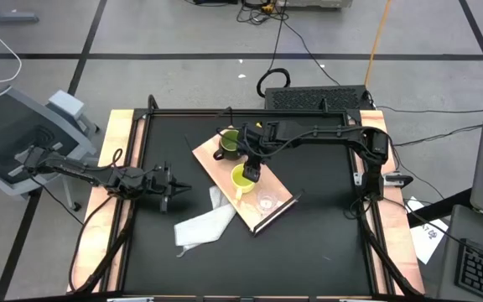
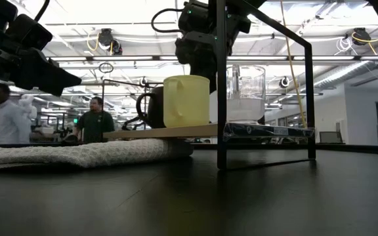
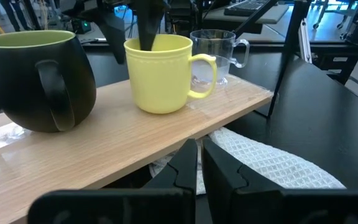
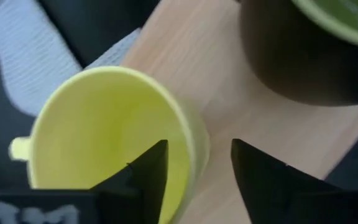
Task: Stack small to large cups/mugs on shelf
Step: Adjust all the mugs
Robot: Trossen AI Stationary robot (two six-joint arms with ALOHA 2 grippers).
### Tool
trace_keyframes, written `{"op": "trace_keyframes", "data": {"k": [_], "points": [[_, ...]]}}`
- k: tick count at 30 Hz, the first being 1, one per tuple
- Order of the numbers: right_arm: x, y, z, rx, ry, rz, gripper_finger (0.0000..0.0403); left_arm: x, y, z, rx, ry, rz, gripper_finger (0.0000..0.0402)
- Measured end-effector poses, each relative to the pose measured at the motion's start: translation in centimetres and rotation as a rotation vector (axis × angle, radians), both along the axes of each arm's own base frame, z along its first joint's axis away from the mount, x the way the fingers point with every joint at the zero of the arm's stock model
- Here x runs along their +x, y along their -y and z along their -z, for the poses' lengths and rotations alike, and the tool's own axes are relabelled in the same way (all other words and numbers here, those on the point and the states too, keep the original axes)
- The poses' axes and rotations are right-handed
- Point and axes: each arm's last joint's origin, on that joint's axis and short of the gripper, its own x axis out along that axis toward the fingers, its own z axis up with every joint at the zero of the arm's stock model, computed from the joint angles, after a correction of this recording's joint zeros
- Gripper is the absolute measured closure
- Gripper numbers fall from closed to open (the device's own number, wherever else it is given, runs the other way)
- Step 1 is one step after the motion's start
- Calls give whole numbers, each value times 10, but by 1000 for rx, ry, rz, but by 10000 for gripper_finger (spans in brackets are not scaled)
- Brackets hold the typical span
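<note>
All three vessels stand on the shelf (image 1: pixel 225 168), olive mug (image 1: pixel 229 141), yellow mug (image 1: pixel 242 178), clear cup (image 1: pixel 267 201); the right end effector (image 4: pixel 194 165) straddles the yellow mug's rim, jaws narrowly apart; left end effector (image 3: pixel 199 163) idles nearly closed; ordering seems done, withdrawal remains.

The middle mug (image 3: pixel 163 73) is bright yellow. The mug (image 3: pixel 37 81) to its left is dark olive outside and lighter green inside. The cup (image 3: pixel 218 55) is clear. The board (image 3: pixel 129 145) is pale wood-grain, the cloth (image 3: pixel 272 163) white and waffle-textured, the table (image 1: pixel 309 235) black.
</note>
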Motion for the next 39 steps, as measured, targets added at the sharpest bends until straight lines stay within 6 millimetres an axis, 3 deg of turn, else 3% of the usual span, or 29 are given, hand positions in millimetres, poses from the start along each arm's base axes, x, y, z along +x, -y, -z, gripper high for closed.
{"op": "trace_keyframes", "data": {"k": [12, 26, 39], "points": [[3, 2, -1, -50, 13, 106, 392, 0, 0, 2, 3, -17, 0, 376], [2, -3, 0, 16, -43, 368, 399, -1, 0, 5, 10, -48, 0, 376], [0, -32, 1, -160, -103, 413, 400, -1, 0, 5, -7, -52, -4, 376]]}}
